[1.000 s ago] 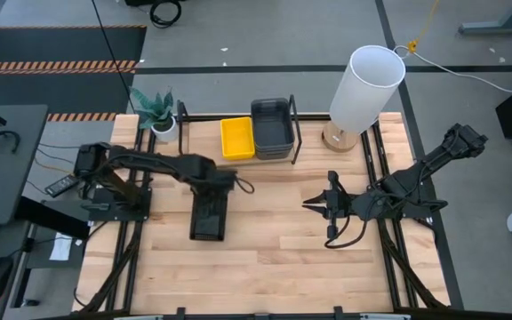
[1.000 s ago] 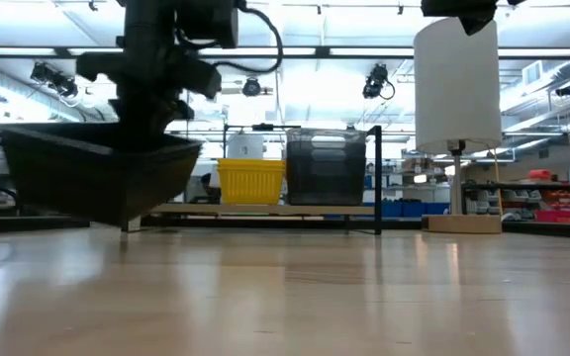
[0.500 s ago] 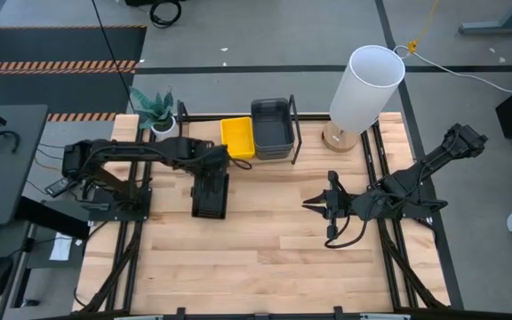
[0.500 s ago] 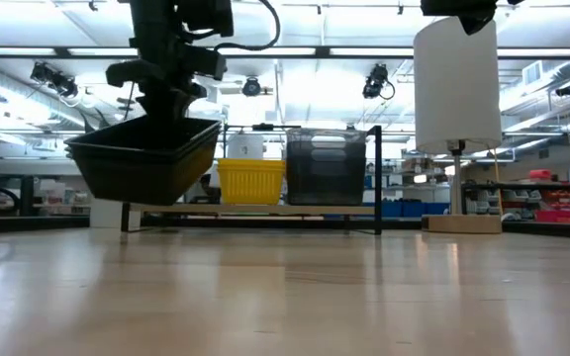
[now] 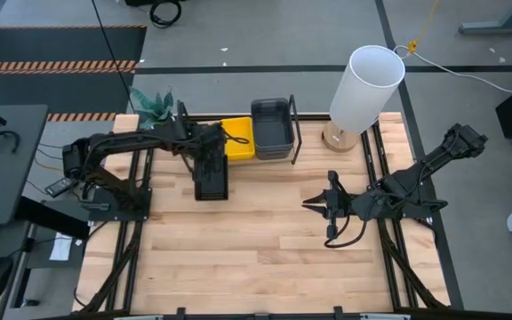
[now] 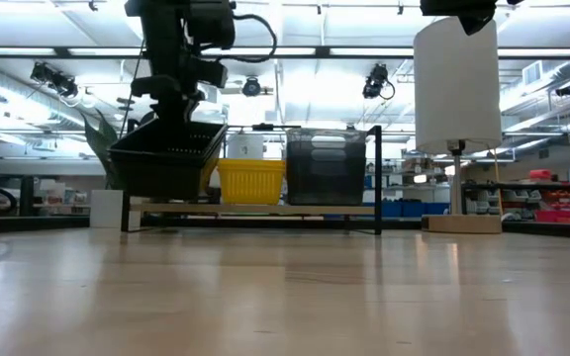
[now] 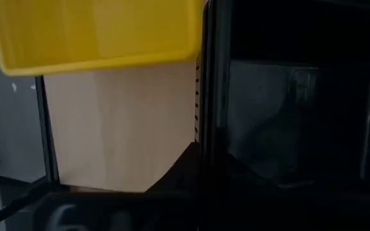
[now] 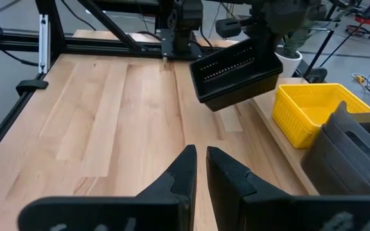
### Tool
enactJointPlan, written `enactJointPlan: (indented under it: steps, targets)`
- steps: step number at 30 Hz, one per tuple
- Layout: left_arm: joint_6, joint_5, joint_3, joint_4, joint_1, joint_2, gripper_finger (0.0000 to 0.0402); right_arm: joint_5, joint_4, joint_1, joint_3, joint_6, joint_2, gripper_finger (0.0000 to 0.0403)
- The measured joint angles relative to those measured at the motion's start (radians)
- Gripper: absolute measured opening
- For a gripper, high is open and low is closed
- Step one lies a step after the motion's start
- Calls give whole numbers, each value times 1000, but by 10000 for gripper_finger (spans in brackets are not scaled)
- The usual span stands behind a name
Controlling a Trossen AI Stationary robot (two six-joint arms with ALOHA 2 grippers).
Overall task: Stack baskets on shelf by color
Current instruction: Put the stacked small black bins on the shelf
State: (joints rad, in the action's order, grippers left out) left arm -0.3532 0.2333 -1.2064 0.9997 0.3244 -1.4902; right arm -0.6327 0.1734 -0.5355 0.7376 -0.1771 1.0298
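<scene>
Left claw (image 5: pixel 210 153) clamped on black basket (image 6: pixel 166 158), hanging just beside the shelf (image 6: pixel 265 209); right claw (image 8: pixel 200 168) nearly closed, empty.

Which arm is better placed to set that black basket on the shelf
Left. The left gripper already holds the black basket in the air beside the shelf; the right gripper waits mid-table, apparently empty.

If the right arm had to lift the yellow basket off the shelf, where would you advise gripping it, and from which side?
Probably the front rim of the yellow basket, taken from above. It sits open side up, the grey basket crowds one side, and the left gripper holds a black basket near the other.
</scene>
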Motion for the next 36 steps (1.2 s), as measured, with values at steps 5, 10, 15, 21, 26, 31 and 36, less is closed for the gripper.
enactJointPlan:
  steps: [5,10,15,21,26,31,36]
  targets:
    - [-48,-2,0,7,39,0,15,0,0,8,0,4,0,40]
    - [-128,-1,0,6,98,0,15,-2,0,9,0,0,0,40]
    - [-167,-23,0,-3,168,0,15,-2,0,9,0,-2,0,40]
    - [-230,-28,0,-52,236,0,15,-3,0,9,0,-3,0,40]
    - [-305,-29,0,-84,280,0,15,-3,0,9,0,-3,0,40]
    - [-335,-69,0,-127,327,0,33,-3,0,9,0,-6,0,40]
    - [-335,-100,15,-177,357,0,37,-3,0,9,0,-7,0,40]
